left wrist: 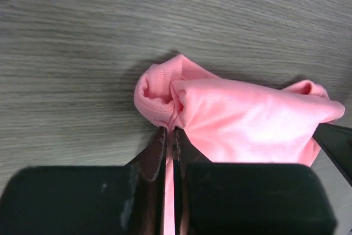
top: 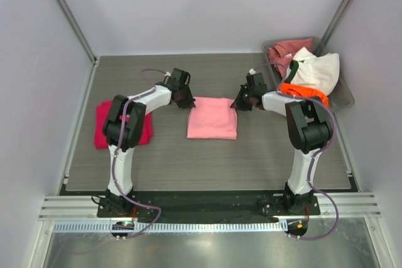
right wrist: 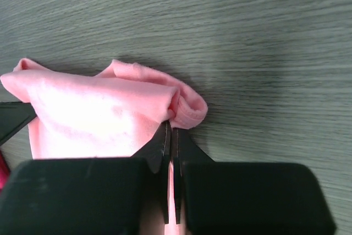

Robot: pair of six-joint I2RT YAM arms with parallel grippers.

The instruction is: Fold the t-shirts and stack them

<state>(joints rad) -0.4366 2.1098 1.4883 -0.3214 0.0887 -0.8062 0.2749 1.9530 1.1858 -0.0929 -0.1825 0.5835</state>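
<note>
**Asker:** What have your hands got?

**Me:** My left hand [left wrist: 170,131] is pinched tight on the far left corner of the light pink t-shirt [top: 212,118], with a bunched bit of hem between the fingers. My right hand [right wrist: 171,126] is clamped the same way on the far right corner.

**Asker:** Where does that shirt lie?

**Me:** It lies as a folded rectangle in the middle of the grey counter [top: 264,161], between my two arms. Only the corners I hold are puckered up.

**Asker:** How will it handle?

**Me:** Light and limp, I'd judge. It is thin knit with no stiffness, so whatever I don't hold will sag or drag. The corners at the hem are the right place to grip, because the doubled cloth gives the fingers something thick. Both hands should travel together, or the fold will skew.

**Asker:** And further out?

**Me:** A magenta-red t-shirt [top: 100,127] lies folded at the left, partly under my left arm, and is probably the base of the stack. At the far right a grey bin [top: 344,97] holds a dusty rose t-shirt [top: 286,48], a white t-shirt [top: 320,70] and an orange t-shirt [top: 304,91], all crumpled and not yet folded.
</note>
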